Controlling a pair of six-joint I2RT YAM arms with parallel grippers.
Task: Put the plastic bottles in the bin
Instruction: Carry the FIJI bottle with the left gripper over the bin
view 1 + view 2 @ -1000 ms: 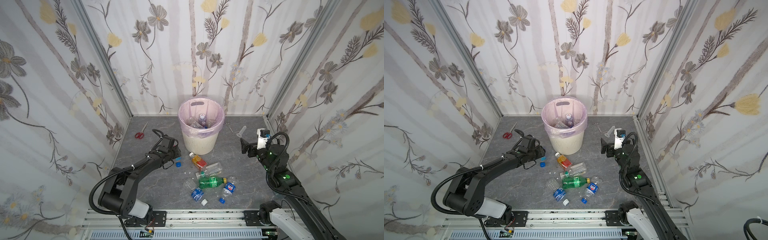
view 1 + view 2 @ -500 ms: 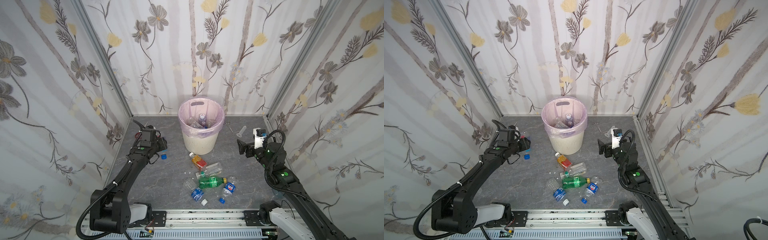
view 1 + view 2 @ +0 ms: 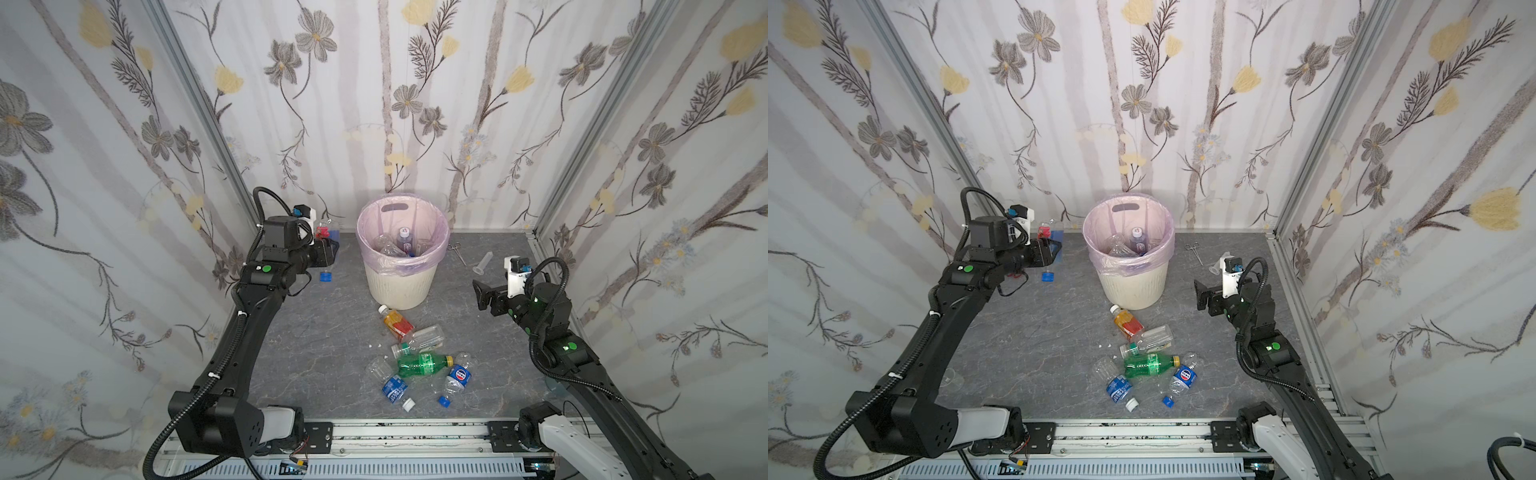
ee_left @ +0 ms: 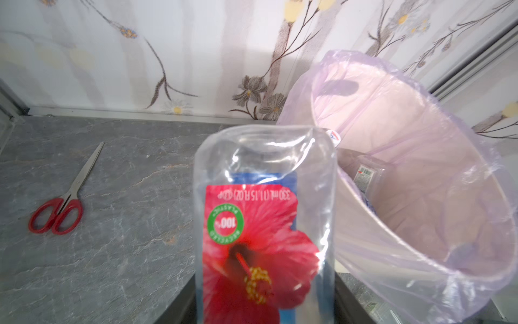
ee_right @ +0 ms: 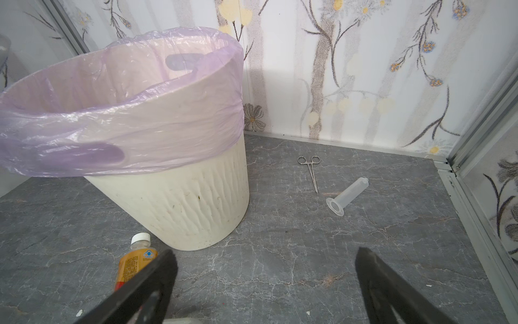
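My left gripper (image 4: pixel 265 303) is shut on a clear plastic bottle (image 4: pixel 263 213) with a red flower label. It holds the bottle in the air just left of the bin (image 3: pixel 399 286), near rim height. In both top views the bottle (image 3: pixel 325 230) (image 3: pixel 1047 230) pokes out above the jaws, and a blue cap (image 3: pixel 326 276) shows right below them. The cream ribbed bin (image 5: pixel 179 202) has a pink liner and several bottles inside. On the floor in front of it lie an orange bottle (image 3: pixel 397 324), a green one (image 3: pixel 422 363) and clear blue-labelled ones (image 3: pixel 394 388). My right gripper (image 5: pixel 263 280) (image 3: pixel 482 293) is open and empty, right of the bin.
Red-handled scissors (image 4: pixel 56 216) lie on the floor left of the bin. Steel forceps (image 5: pixel 312 171) and a clear flared tube (image 5: pixel 347 196) lie at the back right. Flowered walls close in on three sides, and a metal rail (image 3: pixel 395 432) runs along the front.
My left arm has lifted the flower-label bottle off the floor and swung it back and up to the bin's left side. The right arm has shifted slightly and stayed open.
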